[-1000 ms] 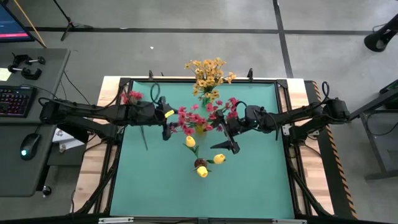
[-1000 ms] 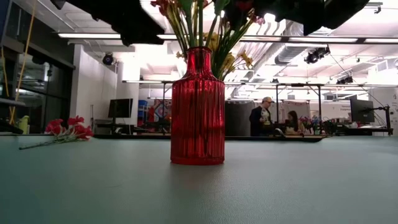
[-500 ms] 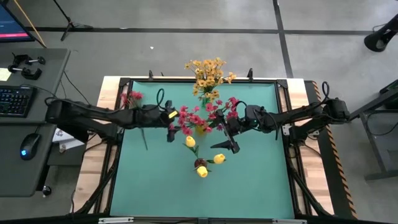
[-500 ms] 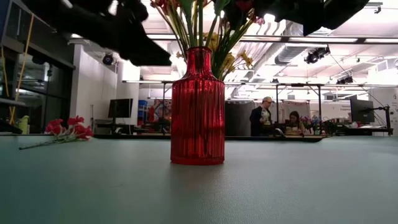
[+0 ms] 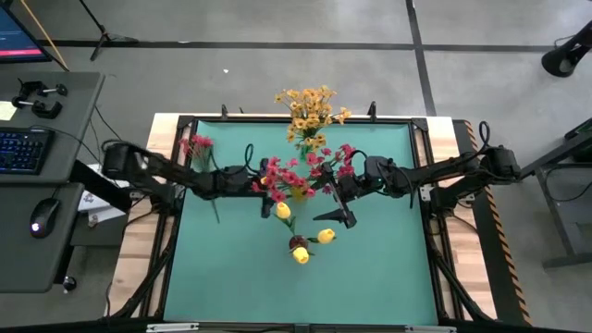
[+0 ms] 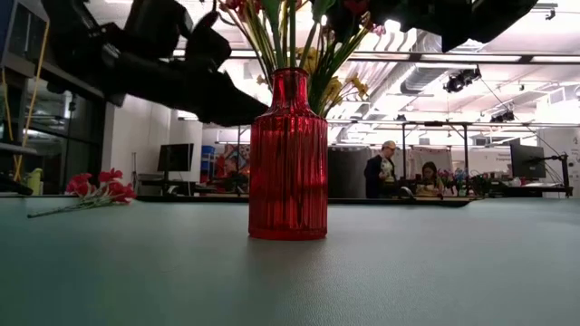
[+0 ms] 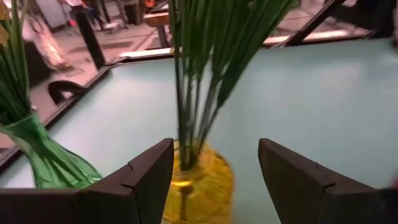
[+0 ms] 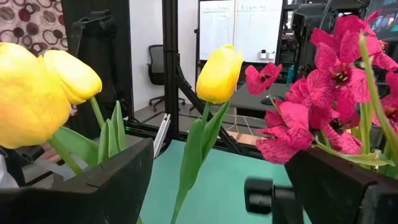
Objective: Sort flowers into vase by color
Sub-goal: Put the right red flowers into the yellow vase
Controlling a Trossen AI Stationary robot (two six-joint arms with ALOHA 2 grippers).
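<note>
Over the counter [image 5: 370, 268], the left tool [image 7: 214, 180], fingers spread and empty, hangs before the yellow vase [image 7: 199, 183] of green stems, seemingly between placements. The right tool [image 8: 217, 186], wide open and empty, faces yellow tulips [image 8: 219, 73]. One pink spray [image 5: 196, 145] lies behind the left tool, likely next to fetch.

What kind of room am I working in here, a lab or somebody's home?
Most likely a lab or shared office workspace: a concrete floor, a desk with keyboard beside the table, and people at monitors in the background.

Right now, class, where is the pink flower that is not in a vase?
In the high view, the loose pink flower lies on the table's left edge, behind the left arm and apart from the vases.
</note>
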